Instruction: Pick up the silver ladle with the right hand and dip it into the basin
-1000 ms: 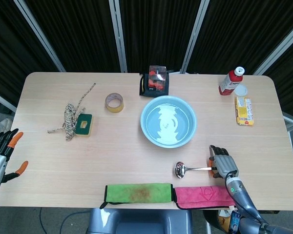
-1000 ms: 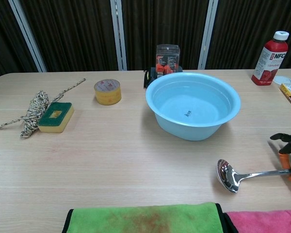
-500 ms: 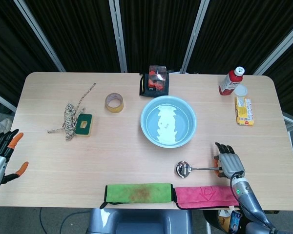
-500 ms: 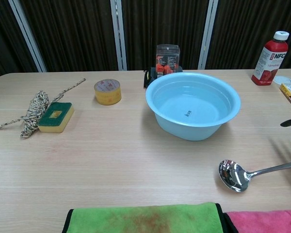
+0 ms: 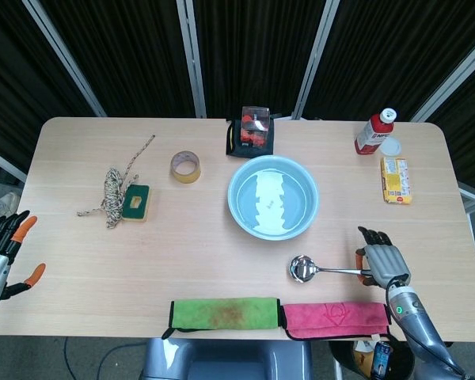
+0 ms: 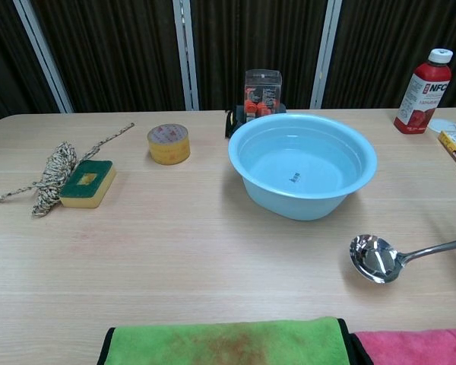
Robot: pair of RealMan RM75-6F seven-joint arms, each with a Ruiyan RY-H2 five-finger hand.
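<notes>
Right hand (image 5: 384, 261) had lifted the silver ladle (image 5: 321, 270) since the earlier frames; the bowl end had left the tabletop and tipped up in the chest view. Right hand gripped the handle's far end, fingers curled over it, palm down, wrist and forearm coming up from the lower right corner. In the chest view only the ladle (image 6: 395, 256) showed, handle running off the right edge, hand itself almost out of frame.

Ladle bowl sat just right of and nearer than the basin (image 5: 271, 197), apart from it, above the pink cloth (image 5: 332, 319). Basin was light blue, held clear water with glare on the surface. Behind the basin stood a clear box (image 5: 255, 127) with red-orange contents, too small to tell.

Left hand (image 5: 1, 252) hung off the table's left edge, fingers spread, holding nothing.
</notes>
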